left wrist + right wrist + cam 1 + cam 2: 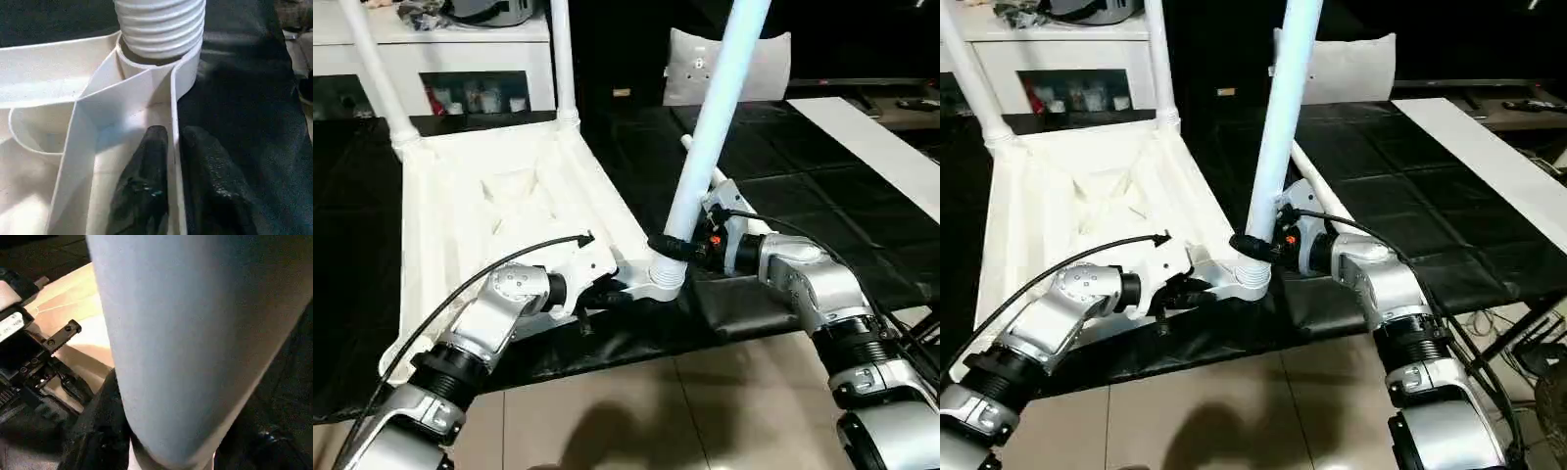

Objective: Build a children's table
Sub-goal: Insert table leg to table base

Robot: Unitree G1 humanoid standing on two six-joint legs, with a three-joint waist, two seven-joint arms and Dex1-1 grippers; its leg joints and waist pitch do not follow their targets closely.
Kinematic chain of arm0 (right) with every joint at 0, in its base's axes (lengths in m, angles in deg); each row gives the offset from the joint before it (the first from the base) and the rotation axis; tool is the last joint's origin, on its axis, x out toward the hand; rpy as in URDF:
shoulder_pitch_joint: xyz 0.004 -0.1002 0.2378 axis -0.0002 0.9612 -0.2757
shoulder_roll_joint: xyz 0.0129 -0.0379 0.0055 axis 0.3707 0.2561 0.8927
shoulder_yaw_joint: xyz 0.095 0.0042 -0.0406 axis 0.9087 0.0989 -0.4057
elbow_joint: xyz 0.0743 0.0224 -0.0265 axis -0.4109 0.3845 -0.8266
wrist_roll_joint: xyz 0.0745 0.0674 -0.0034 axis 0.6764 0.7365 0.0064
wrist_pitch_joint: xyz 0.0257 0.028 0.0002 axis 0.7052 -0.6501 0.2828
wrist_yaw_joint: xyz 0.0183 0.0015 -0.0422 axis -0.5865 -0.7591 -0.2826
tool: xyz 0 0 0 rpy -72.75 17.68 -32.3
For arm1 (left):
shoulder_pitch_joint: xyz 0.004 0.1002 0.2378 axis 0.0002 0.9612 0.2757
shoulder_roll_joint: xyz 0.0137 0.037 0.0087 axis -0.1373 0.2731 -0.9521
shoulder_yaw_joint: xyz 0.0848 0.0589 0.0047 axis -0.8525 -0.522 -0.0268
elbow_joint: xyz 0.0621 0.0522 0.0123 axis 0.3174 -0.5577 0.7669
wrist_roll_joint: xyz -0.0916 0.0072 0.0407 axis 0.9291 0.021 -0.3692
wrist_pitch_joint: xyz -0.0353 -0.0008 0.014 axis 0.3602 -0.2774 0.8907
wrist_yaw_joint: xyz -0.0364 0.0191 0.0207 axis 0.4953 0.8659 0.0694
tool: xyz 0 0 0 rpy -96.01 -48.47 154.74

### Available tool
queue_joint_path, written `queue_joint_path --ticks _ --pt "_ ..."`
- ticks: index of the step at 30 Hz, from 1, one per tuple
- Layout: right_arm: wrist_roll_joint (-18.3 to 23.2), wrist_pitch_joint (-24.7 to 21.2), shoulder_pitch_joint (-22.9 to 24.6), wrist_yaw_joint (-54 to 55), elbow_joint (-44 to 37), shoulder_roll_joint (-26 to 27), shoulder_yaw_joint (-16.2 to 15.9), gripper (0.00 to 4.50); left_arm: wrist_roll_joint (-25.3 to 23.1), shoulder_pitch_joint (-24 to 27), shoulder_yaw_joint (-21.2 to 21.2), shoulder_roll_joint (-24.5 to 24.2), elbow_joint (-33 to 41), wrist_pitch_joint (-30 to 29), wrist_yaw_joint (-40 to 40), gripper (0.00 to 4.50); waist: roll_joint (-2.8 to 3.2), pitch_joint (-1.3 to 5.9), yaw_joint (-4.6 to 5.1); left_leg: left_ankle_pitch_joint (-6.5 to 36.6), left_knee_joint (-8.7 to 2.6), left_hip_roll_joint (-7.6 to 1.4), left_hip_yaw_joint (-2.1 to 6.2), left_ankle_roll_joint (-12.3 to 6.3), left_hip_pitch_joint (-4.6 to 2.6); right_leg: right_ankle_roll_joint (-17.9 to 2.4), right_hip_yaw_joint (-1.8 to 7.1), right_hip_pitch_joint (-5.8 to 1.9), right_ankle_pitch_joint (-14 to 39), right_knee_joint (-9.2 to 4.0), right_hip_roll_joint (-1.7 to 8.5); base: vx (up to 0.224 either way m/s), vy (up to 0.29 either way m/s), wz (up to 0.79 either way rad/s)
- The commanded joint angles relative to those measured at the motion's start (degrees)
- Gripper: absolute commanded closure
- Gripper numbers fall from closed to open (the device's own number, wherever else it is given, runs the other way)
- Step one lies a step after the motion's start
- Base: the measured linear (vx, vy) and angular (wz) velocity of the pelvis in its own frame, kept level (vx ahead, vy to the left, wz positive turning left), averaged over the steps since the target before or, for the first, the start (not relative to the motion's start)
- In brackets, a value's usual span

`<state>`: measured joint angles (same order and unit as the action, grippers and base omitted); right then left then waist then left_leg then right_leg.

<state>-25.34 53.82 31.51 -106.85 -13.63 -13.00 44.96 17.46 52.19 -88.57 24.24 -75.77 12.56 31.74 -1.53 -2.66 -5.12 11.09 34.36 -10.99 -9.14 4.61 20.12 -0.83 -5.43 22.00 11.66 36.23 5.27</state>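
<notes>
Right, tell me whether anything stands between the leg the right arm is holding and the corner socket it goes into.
Nothing visible does. The leg held by the right gripper already stands with its ribbed base in the near corner socket of the upturned table top. The left gripper's fingers straddle the table top's rim wall beside the socket, not in the leg's path.

It looks like a home living room: a low white glass-door cabinet (pixel 460 69) with small items inside stands at the back, a white square pillow (pixel 1347 67) beside it, beige glossy floor tiles (pixel 636 411) underfoot.
</notes>
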Motion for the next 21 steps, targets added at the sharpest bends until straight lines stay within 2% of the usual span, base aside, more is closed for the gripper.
queue_joint_path --ticks 1,7,10,11,12,15,18,21 --pt "-0.6 0.0 0.2 -0.1 1.0 -0.4 0.2 2.63 -2.9 0.7 -1.7 -1.2 -1.9 -2.2 -0.4 4.32 -0.17 3.21 0.11 11.2 -4.48 -2.15 0.2 -0.1 0.09 -9.9 3.3 -2.51 14.7 -4.99 3.59 0.0 0.0 0.0" --pt "-0.7 0.1 0.1 -0.5 1.1 -0.4 0.0 2.63 -3.1 0.2 -1.3 -1.7 -1.1 -3.1 0.2 4.5 -0.11 3.08 0.11 12.1 -4.57 -2.16 0.23 -0.04 0.07 -9.5 3.32 -2.35 16.9 -5.31 3.66 0.0 0.0 0.0" --pt "-1.1 0.4 -0.3 -1.6 1.5 -0.5 -0.7 2.63 -2.3 0.7 -2.0 -2.2 -0.1 0.1 2.7 4.5 0.05 3.16 0.13 12.0 -4.63 -2.24 0.32 -0.06 0.07 -9.8 3.33 -2.36 15.6 -5.16 3.63 0.0 0.0 0.0" --pt "-1.7 0.7 -0.7 -2.9 1.9 -0.9 -1.5 2.63 -2.4 1.7 -3.4 -3.1 1.6 4.6 5.3 4.5 0.13 3.2 0.08 12.0 -4.61 -2.23 0.35 -0.17 0.08 -9.9 3.32 -2.34 15.1 -5.16 3.64 0.0 0.0 0.0" --pt "-1.7 0.7 -0.8 -3.1 2.0 -0.9 -1.6 2.63 -2.4 1.8 -3.6 -3.2 1.8 4.9 5.7 4.5 0.01 3.25 0.24 11.9 -4.67 -2.27 0.39 -0.2 0.25 -10.1 3.31 -2.49 14.2 -4.99 3.63 0.0 0.0 0.0" --pt "-2.5 0.5 -1.8 -6.4 3.2 -1.7 -3.4 2.63 -3.0 1.9 -6.6 -4.4 3.7 6.5 10.3 4.5 0.19 3.39 0.11 10.4 -4.53 -2.31 0.17 -0.46 -0.11 -11.4 3.37 -2.33 10.9 -4.64 3.5 0.0 0.0 0.0" --pt "-2.6 0.2 -2.2 -7.8 3.8 -1.8 -4.1 2.63 -3.5 1.2 -7.1 -4.3 3.0 7.6 10.6 4.5 0.09 3.34 -0.14 9.7 -4.5 -2.41 0.01 -0.8 -0.19 -12.6 3.44 -2.35 8.6 -4.38 3.47 0.0 0.0 0.0" --pt "-3.0 0.3 -2.9 -9.2 5.1 -1.4 -4.8 2.63 -5.5 -0.9 -7.8 -3.9 0.4 9.6 9.5 4.5 -0.12 3.23 -0.36 10.8 -4.65 -2.39 0.06 -0.5 -0.25 -12.3 3.42 -2.36 9.8 -4.48 3.52 0.0 0.0 0.0"
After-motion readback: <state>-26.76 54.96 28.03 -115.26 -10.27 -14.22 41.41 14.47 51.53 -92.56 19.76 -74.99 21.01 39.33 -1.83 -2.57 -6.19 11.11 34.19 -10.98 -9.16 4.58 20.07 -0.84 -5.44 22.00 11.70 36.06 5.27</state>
